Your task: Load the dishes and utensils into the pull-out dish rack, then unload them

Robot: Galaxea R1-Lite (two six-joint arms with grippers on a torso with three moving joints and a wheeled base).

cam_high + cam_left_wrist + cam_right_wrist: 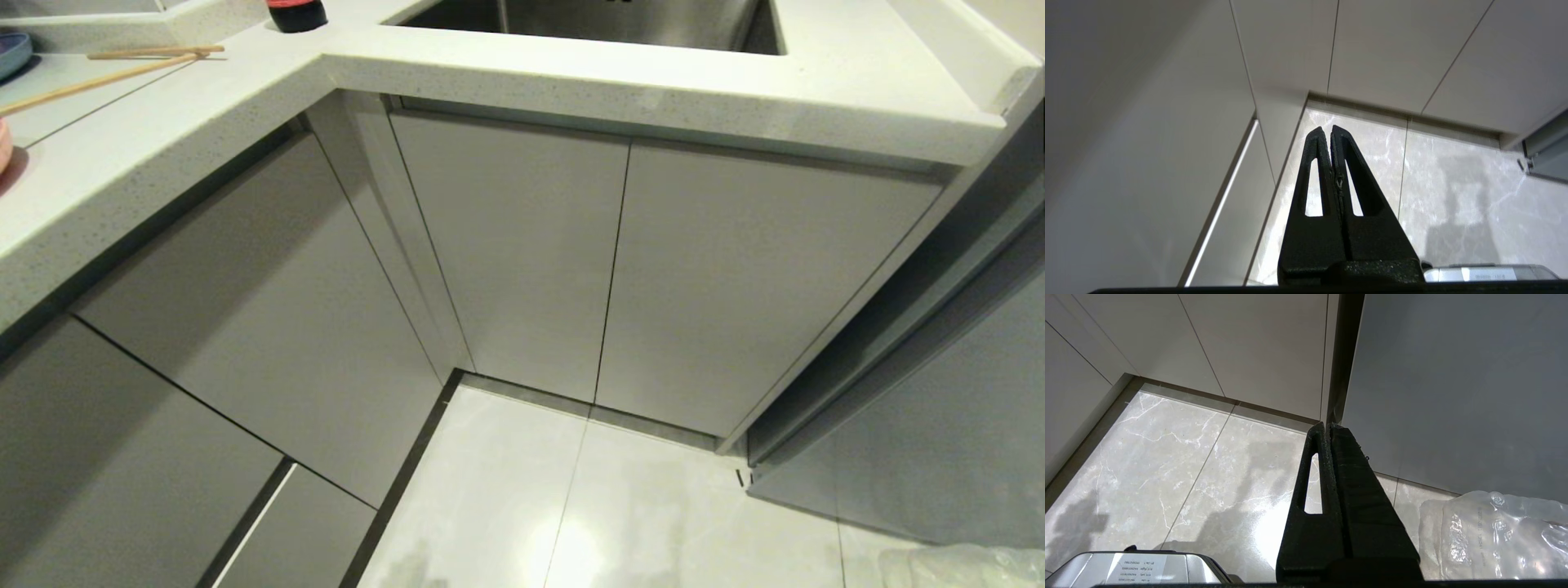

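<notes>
Head view shows my chopsticks [106,69] lying on the pale worktop [245,90] at the far left, beside the sink [588,20], with the grey cabinet fronts [506,245] below all closed and neither arm in sight. My left tool [1327,130] is clenched on nothing, held level above the marble floor [1453,183] near the cabinets. My right tool [1327,425] is likewise clenched and empty, beside a clear plastic bag [1494,535].

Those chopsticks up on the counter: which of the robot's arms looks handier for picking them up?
Probably the left. The chopsticks lie on the countertop at the robot's far left. Both the left gripper and the right gripper hang shut and empty over the floor.
</notes>
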